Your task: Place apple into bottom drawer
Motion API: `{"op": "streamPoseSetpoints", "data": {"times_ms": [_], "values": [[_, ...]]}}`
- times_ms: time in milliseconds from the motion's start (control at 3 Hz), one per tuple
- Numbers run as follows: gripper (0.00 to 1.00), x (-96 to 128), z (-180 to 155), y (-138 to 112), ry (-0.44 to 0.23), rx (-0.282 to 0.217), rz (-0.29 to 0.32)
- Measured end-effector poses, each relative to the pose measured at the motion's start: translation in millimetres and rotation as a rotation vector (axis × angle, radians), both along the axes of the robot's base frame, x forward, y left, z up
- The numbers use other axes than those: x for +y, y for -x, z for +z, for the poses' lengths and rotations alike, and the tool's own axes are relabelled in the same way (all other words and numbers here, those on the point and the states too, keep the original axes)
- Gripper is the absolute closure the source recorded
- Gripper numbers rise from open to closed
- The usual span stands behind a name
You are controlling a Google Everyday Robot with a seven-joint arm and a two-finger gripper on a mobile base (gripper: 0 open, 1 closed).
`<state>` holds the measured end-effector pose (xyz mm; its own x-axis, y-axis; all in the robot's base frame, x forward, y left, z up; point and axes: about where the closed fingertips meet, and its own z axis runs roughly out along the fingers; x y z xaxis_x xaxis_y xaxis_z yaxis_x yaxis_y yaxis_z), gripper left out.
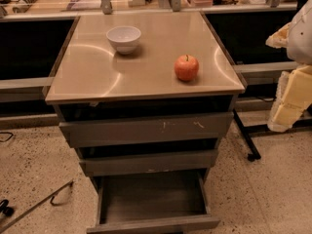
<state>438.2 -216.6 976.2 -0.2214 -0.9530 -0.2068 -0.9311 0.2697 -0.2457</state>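
Closest to me, the bottom drawer (152,200) stands pulled out from the cabinet, its shallow tray bare and its flat front at the lower edge of my view. Above it the middle drawer front (148,163) and the scratched upper drawer front (146,128) are both shut. The apple (186,68) sits upright on the cabinet top (92,74), toward the right front corner, well apart from the white bowl (124,38) at the back left. The gripper (291,99) hangs at the far right edge of the view, off the side of the cabinet and above the level of the top, with nothing visibly in it; whether it is spread or closed I cannot tell from this view. I judge the task barely begun: the step in hand is reaching for the apple. To do it well I would keep the arm above the top while moving in, so it does not knock the cabinet's right edge, then come down over the apple from above and close across its widest part, since a round fruit may roll toward the nearby edge if nudged. Once it is lifted, I would carry it forward past the two shut fronts, lower it well inside the tray, and release it low so it does not bounce out.
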Motion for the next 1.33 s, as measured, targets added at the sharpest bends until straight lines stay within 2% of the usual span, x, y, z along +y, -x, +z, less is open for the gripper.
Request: {"op": "streamPoseSetpoints", "data": {"times_ms": [333,667,1000,1333], "values": [[0.00,0.0,0.1,-0.1,0.000,0.000,0.000],[0.00,1.1,3.8,-7.4,-0.008,-0.024,0.004],[0.00,2.9,4.4,-35.4,-0.043,-0.074,0.011],[0.00,7.1,-1.7,-78.6,-0.081,-0.122,0.015]]}}
